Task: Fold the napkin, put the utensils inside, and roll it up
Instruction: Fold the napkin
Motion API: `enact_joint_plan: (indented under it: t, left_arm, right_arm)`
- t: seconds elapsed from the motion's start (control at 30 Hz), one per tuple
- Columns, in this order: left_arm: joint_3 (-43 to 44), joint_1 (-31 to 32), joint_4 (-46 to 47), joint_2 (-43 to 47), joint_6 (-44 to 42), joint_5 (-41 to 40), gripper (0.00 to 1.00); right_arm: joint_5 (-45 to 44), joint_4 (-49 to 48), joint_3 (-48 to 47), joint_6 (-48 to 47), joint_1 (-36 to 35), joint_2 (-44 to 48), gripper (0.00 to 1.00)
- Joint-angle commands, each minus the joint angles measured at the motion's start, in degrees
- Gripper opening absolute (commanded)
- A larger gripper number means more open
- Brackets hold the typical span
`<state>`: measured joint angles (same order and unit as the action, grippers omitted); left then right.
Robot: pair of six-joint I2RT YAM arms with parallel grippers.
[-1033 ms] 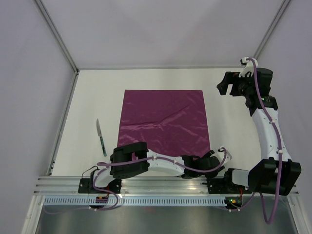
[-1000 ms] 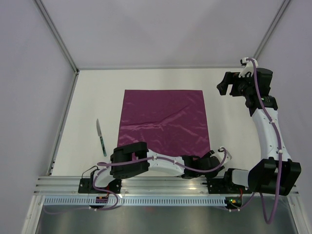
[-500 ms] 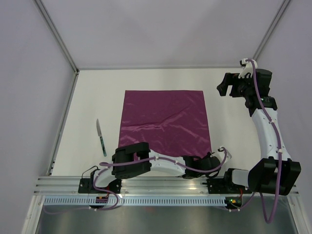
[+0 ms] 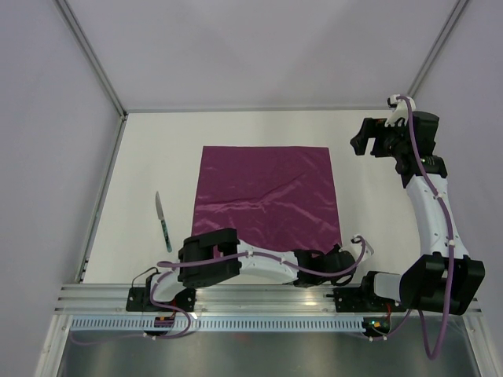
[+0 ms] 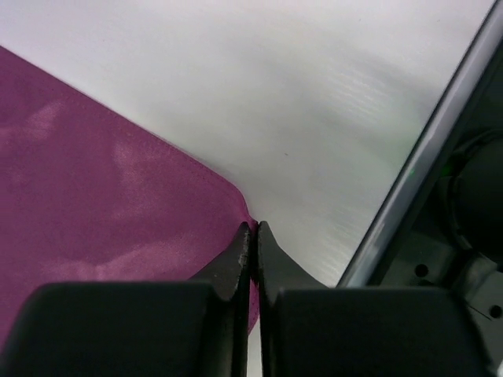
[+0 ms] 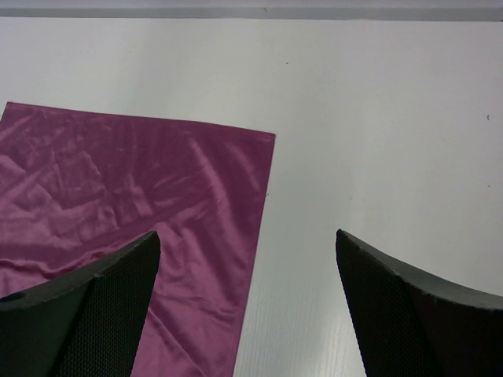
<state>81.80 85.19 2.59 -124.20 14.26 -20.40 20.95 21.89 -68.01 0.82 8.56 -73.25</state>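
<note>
left gripper (image 5: 253, 236) is clenching the napkin (image 5: 102, 196) by its near corner, cloth spreading left of the fingers. I'd be lifting low and carrying that corner straight across without loosening the pinch. utensil (image 4: 163, 222) is lying well left of those fingers. right gripper (image 6: 246, 236) is hanging spread wide, grasping nothing, with the napkin's far corner just left of its fingers.

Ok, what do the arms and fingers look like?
Left arm and right arm: white links, black joints, purple cables running along them. Left fingers are plain black, tapering to thin tips. Right fingers are black and broad, with fine mesh-textured inner faces.
</note>
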Motion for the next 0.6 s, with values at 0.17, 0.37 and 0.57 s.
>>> enact_joint_plan:
  t: [0.17, 0.37, 0.57]
  left_arm:
    - [-0.5, -4.1, 3.0, 10.2, 3.0, 8.2, 0.02]
    - [-1.6, -8.5, 3.9, 13.2, 5.3, 11.6, 0.02]
    - [-8.0, -16.8, 5.6, 19.8, 9.0, 14.6, 0.02]
  right_arm:
    - [0.4, 0.8, -0.3, 0.4, 0.3, -0.5, 0.97]
    - [0.6, 0.9, -0.4, 0.2, 0.3, -0.7, 0.97]
    - [1.3, 1.3, -0.5, 0.1, 0.3, -1.3, 0.97]
